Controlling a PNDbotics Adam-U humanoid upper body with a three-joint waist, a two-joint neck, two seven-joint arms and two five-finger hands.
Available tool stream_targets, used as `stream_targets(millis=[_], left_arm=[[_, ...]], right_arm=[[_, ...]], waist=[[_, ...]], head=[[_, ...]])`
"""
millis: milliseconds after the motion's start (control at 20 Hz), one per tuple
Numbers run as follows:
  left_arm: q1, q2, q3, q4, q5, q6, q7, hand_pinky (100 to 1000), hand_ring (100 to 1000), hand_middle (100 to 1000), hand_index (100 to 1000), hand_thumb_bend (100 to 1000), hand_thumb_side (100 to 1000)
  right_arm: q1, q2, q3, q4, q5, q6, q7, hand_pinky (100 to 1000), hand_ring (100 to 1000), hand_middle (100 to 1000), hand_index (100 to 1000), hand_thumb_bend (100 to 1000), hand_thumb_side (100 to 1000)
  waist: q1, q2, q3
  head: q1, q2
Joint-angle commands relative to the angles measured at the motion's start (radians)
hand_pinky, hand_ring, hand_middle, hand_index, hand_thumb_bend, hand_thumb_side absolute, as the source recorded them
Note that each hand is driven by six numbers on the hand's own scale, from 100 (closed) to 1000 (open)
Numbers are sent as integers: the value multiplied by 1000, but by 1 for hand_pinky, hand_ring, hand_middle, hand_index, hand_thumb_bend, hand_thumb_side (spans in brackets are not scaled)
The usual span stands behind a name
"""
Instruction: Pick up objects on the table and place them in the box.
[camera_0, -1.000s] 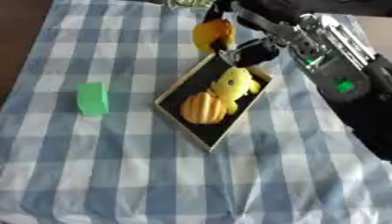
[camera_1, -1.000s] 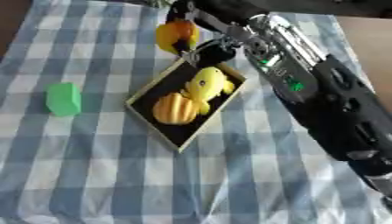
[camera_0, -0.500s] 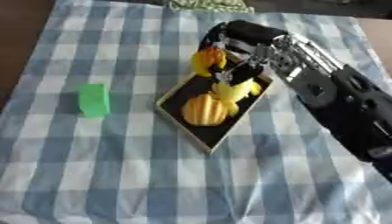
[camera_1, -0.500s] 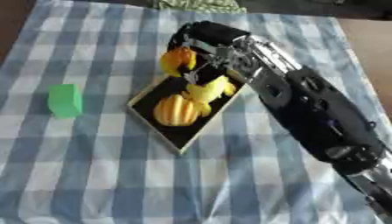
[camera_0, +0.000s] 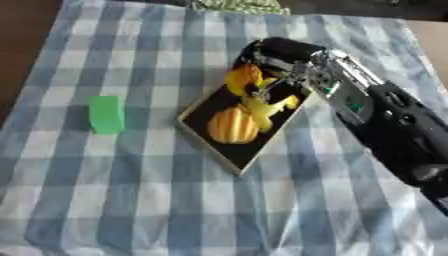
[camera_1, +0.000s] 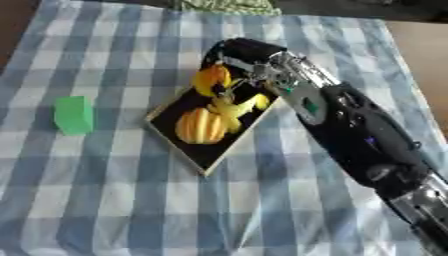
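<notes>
The right robot hand (camera_0: 278, 61) reaches in from the right side and hangs over the far end of the box (camera_0: 213, 148), its fingers curled round a small orange object (camera_0: 242, 77) that sits just at the box's upper rim. The box is a shallow, dark-lined tray with a pale wooden edge, lying askew on the worktop, which is covered by a blue and white checked cloth (camera_0: 131, 200). Inside the box lie a ribbed orange-yellow piece like a small pumpkin (camera_0: 232, 125) and, touching it on the far side, a yellow object (camera_0: 269, 105) whose shape is hard to make out. A green block (camera_0: 106, 114) stands on the cloth well to the left of the box.
</notes>
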Motion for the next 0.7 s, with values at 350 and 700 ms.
stream_targets(millis=[350, 700], left_arm=[[-3, 9, 3, -16, 3, 3, -2, 706, 861, 715, 815, 100, 727], [-3, 8, 3, -16, 7, 5, -2, 707, 862, 716, 818, 100, 729]], right_arm=[[-14, -20, -38, 8, 96, -89, 47, 1000, 1000, 1000, 1000, 100, 1000], [-14, -24, -57, -5, 64, -122, 111, 1000, 1000, 1000, 1000, 100, 953]], waist=[[-3, -4, -7], [0, -5, -13]], head=[[2, 9], [3, 8]])
